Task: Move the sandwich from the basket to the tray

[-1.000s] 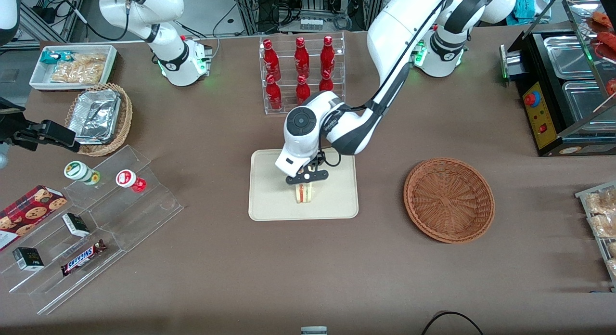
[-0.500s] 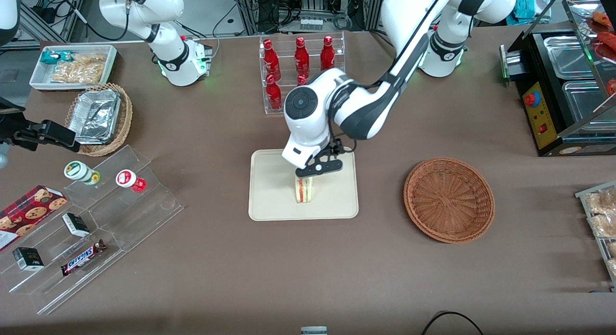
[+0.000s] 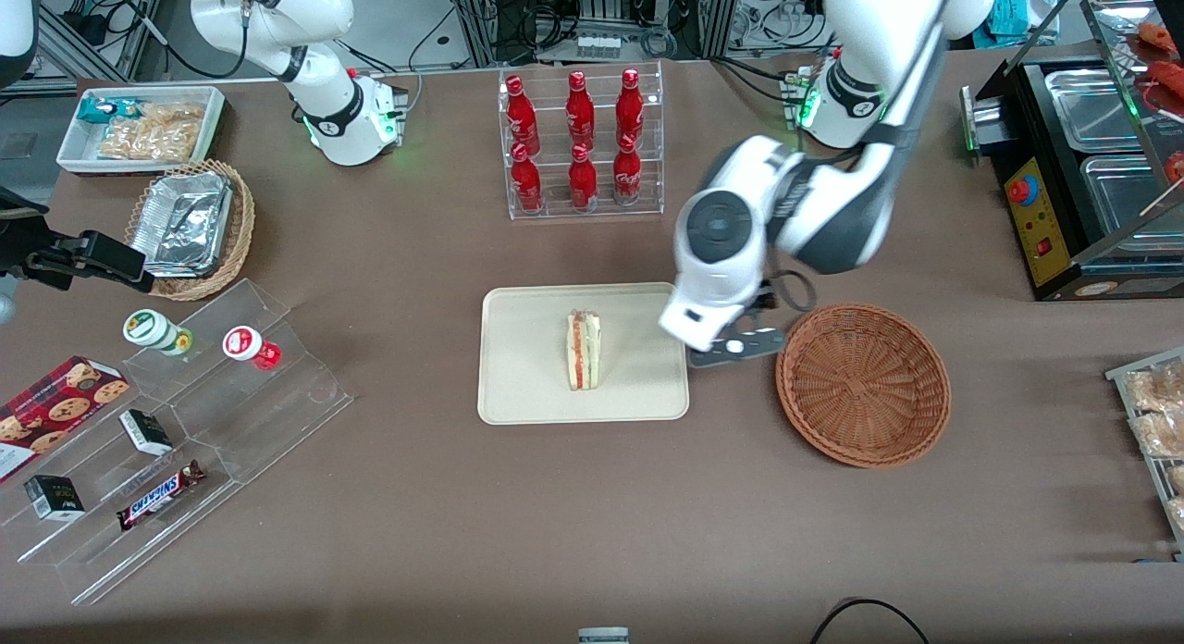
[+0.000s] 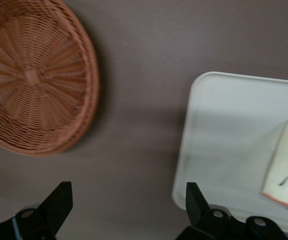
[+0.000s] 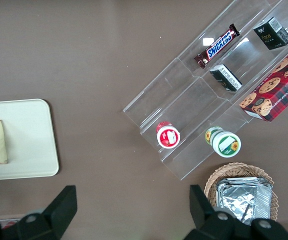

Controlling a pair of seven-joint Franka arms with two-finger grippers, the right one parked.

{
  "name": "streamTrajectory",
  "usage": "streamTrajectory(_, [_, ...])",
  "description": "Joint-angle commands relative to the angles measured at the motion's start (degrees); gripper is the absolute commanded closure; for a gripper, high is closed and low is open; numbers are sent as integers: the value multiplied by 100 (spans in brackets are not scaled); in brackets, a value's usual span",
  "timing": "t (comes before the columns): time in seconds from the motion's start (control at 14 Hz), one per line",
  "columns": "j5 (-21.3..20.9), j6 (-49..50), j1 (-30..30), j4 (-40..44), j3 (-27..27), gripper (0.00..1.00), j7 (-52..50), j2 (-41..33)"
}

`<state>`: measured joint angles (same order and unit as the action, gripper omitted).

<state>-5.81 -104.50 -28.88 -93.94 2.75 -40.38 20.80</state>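
**Inspector A:** Location of the sandwich?

**Inspector B:** It rests on the tray, near the tray's middle, cut edge facing up so the red and green filling layers show. Nothing touches it. The wrist view shows the same wedge standing upright on the cream surface.

**Inspector A:** And the gripper?

**Inspector B:** Raised above the bare brown table, just off the tray's edge that faces the working arm's end, between the tray and the basket. Its fingers stand wide apart with nothing between them; only tabletop shows in the gap.

**Inspector A:** Condition of the basket?

**Inspector B:** Reddish-brown wicker, sitting beside the tray toward the working arm's end, apart from it. Its woven floor is fully exposed in the wrist view.

**Inspector A:** Anything else close to the tray?

**Inspector B:** A clear rack of red bottles stands farther from the front camera than the tray. A stepped clear display with a Snickers bar lies toward the parked arm's end.
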Motion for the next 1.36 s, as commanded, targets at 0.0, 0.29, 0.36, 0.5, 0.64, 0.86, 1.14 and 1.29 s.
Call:
streamTrajectory(0.0, [220,-45,486,-1054,50,0,976,-1031])
streamTrajectory(0.29, [642,357,1462,-1628,41,0,2839,-1920])
streamTrajectory(0.36, [686,630,1655,-1567,32,0,3086,-2035])
streamTrajectory(0.5, [713,1201,2068,-1295,24,0,3631,-2228])
streamTrajectory(0.64, [660,1641,2368,-874,15,0,4089,-2247])
streamTrajectory(0.86, [494,2002,2527,-197,-20,0,4188,-2247])
streamTrajectory(1.14, [317,2118,2861,411,-152,0,4205,-2159])
streamTrajectory(1.29, [343,2065,2940,394,-170,0,4188,-2150])
